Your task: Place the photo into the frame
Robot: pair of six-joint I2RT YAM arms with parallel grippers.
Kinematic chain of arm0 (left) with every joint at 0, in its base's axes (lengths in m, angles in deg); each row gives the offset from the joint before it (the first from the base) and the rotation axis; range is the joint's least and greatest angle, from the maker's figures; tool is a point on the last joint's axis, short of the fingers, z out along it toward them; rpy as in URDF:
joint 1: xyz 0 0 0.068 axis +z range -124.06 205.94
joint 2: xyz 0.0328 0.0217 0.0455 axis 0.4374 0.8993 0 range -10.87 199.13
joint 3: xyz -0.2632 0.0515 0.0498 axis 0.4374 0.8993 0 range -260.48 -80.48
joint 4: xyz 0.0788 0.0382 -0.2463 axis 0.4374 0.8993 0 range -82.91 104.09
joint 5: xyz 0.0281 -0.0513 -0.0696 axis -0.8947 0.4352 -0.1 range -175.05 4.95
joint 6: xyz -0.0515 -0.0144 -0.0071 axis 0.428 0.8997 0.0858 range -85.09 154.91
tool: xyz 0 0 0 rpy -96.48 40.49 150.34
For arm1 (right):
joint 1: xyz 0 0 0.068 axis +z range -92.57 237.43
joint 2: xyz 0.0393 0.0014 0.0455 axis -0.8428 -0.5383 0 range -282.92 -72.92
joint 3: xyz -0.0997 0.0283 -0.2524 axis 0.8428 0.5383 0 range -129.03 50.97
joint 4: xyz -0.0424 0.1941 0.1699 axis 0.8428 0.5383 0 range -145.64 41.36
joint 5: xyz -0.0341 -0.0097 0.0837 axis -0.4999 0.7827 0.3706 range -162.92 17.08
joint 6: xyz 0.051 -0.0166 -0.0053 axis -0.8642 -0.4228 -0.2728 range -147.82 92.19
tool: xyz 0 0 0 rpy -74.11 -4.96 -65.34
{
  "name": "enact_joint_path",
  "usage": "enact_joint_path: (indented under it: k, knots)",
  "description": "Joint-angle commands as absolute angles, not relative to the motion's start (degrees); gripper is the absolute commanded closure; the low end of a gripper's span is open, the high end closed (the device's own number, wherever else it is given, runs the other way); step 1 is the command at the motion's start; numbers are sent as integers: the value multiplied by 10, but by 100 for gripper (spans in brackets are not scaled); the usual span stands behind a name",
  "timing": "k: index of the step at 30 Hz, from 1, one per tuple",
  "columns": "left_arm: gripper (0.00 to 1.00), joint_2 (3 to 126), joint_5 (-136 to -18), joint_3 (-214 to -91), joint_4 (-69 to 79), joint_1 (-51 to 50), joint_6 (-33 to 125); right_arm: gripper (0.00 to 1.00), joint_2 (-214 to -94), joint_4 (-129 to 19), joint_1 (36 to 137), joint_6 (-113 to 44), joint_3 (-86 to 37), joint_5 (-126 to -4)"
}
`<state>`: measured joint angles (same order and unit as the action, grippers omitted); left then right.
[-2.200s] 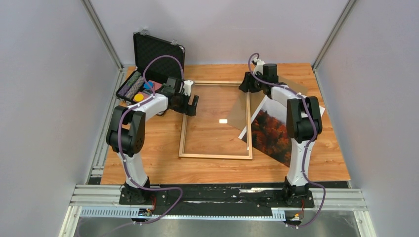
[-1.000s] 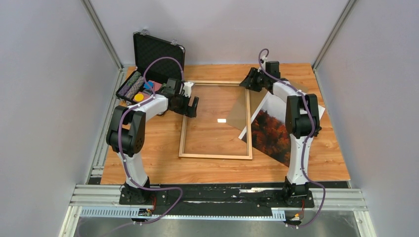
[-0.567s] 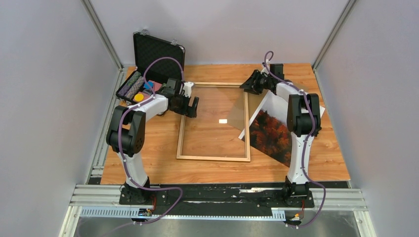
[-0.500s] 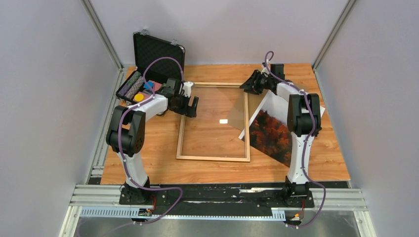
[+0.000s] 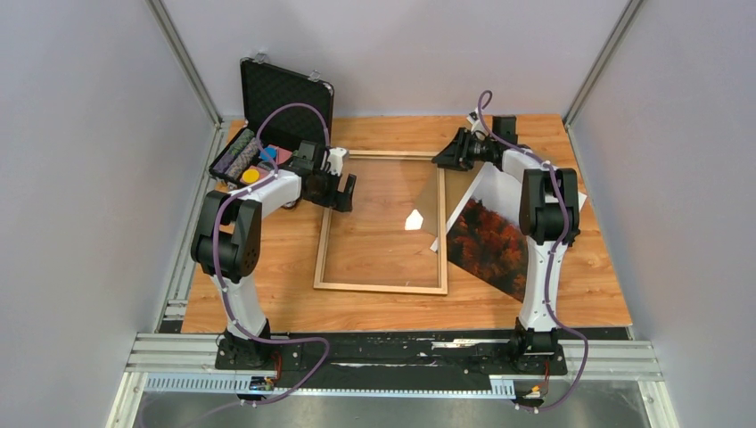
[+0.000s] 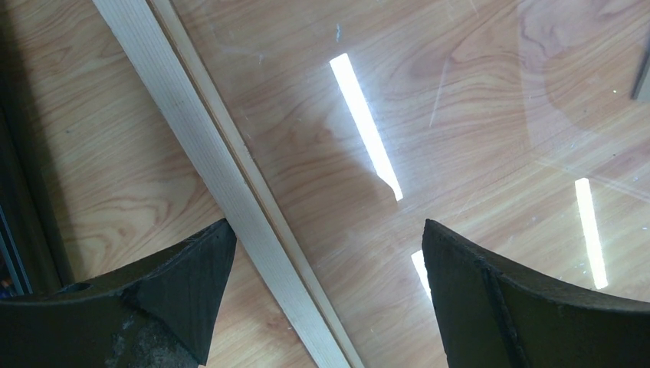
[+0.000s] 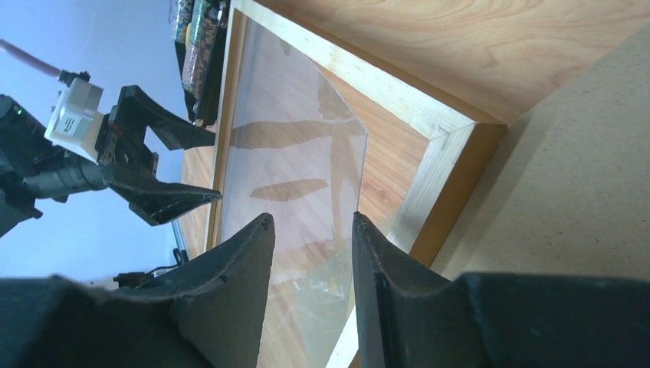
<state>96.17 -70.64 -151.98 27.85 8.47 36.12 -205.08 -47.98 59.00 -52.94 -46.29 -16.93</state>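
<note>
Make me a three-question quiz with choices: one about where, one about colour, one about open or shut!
1. Where is the photo, compared with the frame? A inside it B to its right C to its left
2. What colour are the photo's trees? A blue B green C orange-red
3. How are the left fingers? A open B shut C holding the photo
Answers: 1 B, it lies outside the frame's right rail. 2 C, the print shows it. 3 A, a wide gap spans the frame's left rail.

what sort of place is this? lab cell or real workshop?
Probably a lab robot cell: plain grey panels enclose a wood-topped table, left arm and right arm bolted to its near rail, staged props: frame, photo, foam-lined case.
</note>
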Motion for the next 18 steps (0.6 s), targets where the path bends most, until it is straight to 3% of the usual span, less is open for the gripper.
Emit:
enact_joint_path:
  k: [1, 18]
  knots:
    - [2, 963, -694, -1522, 260, 84, 363, 61, -2061, -490, 597, -504, -481, -89]
    - [3, 969, -698, -1522, 261, 84, 361, 65, -2069, -488, 598, -431, -469, 80]
